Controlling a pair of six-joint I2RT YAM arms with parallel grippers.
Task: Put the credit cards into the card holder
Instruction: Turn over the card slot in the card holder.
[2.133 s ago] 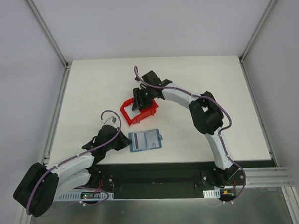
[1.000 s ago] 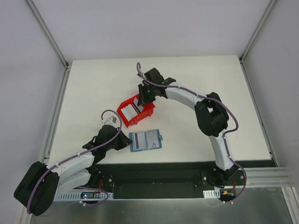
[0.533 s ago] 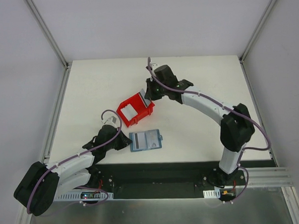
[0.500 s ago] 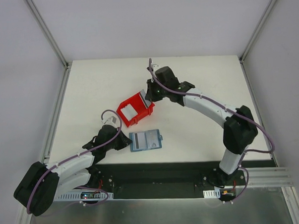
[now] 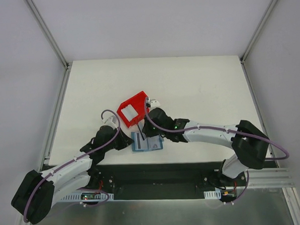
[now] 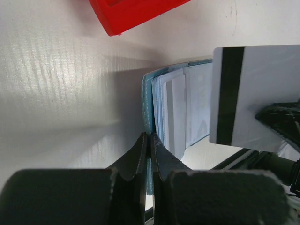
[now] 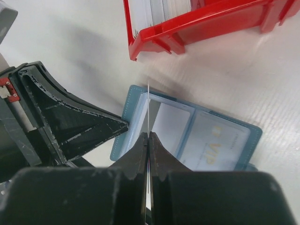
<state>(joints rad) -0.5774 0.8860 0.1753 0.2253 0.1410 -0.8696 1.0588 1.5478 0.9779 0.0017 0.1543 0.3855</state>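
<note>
The teal card holder (image 5: 150, 143) lies open on the table near the front edge, with pale cards in its pockets (image 7: 199, 140). My left gripper (image 5: 126, 142) is shut on the holder's left edge (image 6: 149, 117). My right gripper (image 5: 143, 128) is shut on a white credit card with a black stripe (image 6: 243, 93), held on edge just above the holder's left pocket; in the right wrist view the credit card (image 7: 148, 105) shows as a thin line. More credit cards (image 7: 164, 8) stand in the red bin (image 5: 133, 109).
The red bin (image 7: 206, 21) sits just behind the card holder, close to my right gripper. The black front rail (image 5: 157, 174) runs just below the holder. The left gripper's fingers (image 7: 70, 122) lie against the holder's left side.
My right arm has swung from the red bin toward the front, carrying a card over the open card holder. The left gripper has stayed at the holder's left edge.
</note>
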